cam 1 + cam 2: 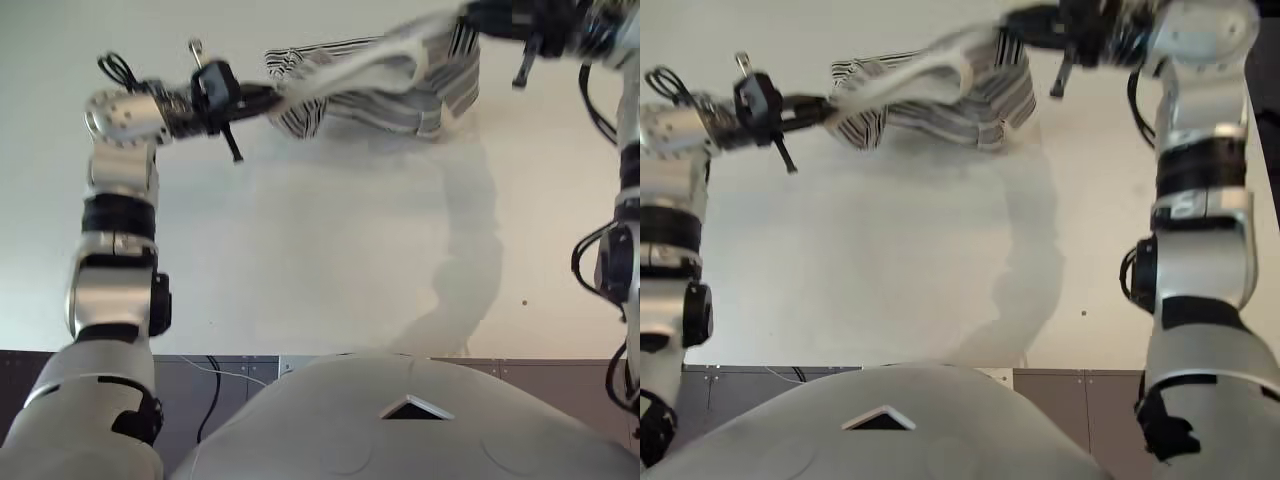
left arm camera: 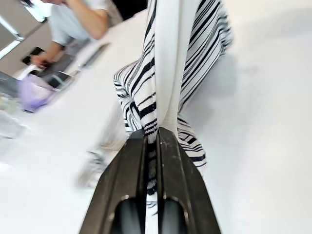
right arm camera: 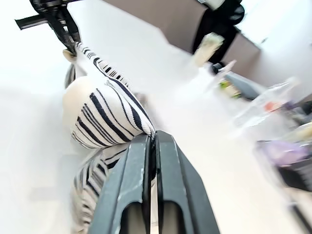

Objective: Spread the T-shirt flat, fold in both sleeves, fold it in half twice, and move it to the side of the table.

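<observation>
A black-and-white striped T-shirt (image 1: 380, 85) hangs bunched above the far part of the white table (image 1: 330, 260), stretched between both arms. My left gripper (image 1: 268, 95) is shut on its left end, and the cloth runs out from between the fingers (image 2: 139, 156) in the left wrist view. My right gripper (image 1: 1012, 22) is shut on the right end, higher and farther back, with striped cloth (image 3: 105, 117) pinched at the tips. The shirt's lower folds sag toward the tabletop; whether they touch it I cannot tell.
The near and middle tabletop (image 1: 890, 260) is bare white. On the table's far side lie a purple bag (image 2: 31, 92) and clutter (image 3: 273, 112). The table's front edge (image 1: 200, 352) runs just ahead of me.
</observation>
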Robot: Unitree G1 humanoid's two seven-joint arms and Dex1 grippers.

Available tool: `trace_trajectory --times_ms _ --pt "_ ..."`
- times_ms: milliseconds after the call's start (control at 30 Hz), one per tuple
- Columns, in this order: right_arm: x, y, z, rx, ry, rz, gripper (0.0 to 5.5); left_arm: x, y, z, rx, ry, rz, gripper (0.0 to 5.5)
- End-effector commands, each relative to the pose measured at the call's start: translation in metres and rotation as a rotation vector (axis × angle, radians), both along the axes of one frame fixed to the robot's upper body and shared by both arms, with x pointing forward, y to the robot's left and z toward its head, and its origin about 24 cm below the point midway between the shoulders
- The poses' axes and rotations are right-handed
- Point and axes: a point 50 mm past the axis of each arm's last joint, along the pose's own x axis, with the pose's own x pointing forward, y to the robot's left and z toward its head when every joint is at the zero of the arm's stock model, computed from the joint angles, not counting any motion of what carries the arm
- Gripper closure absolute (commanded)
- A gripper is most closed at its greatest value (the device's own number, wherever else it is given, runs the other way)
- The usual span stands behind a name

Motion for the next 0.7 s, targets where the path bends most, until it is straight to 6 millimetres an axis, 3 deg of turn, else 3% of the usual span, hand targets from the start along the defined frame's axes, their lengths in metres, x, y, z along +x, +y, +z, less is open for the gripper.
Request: trace_trajectory --times_ms 33,200,233,400,500,533,600,700 --pt "-0.103 -0.001 -0.034 -0.12 0.22 0.274 5.38 -0.076 -0.013 0.028 0.083 -0.081 -0.3 5.4" --pt "-0.128 0.004 -0.041 -0.168 0.244 0.271 5.38 -0.101 -0.009 0.022 0.267 -0.082 -0.408 5.4" --pt "-0.13 0.005 -0.044 -0.189 0.242 0.248 5.4 -0.105 -0.009 0.019 0.305 -0.087 -0.425 5.08" --pt "-0.146 0.001 -0.048 -0.228 0.287 0.211 4.56 -0.114 -0.006 0.015 0.411 -0.098 -0.483 4.4" --pt "-0.162 -0.005 -0.047 -0.272 0.379 0.258 4.13 -0.115 -0.001 0.025 0.36 -0.019 -0.432 3.95" --pt "-0.163 -0.007 -0.044 -0.275 0.387 0.257 4.13 -0.116 0.0 0.03 0.334 0.048 -0.413 3.83" --pt "-0.143 -0.008 -0.031 -0.21 0.331 0.171 4.13 -0.118 0.007 0.047 0.253 0.226 -0.363 3.77" --pt "-0.11 -0.005 -0.012 -0.061 0.23 0.033 4.13 -0.1 0.018 0.073 0.104 0.333 -0.229 3.77"
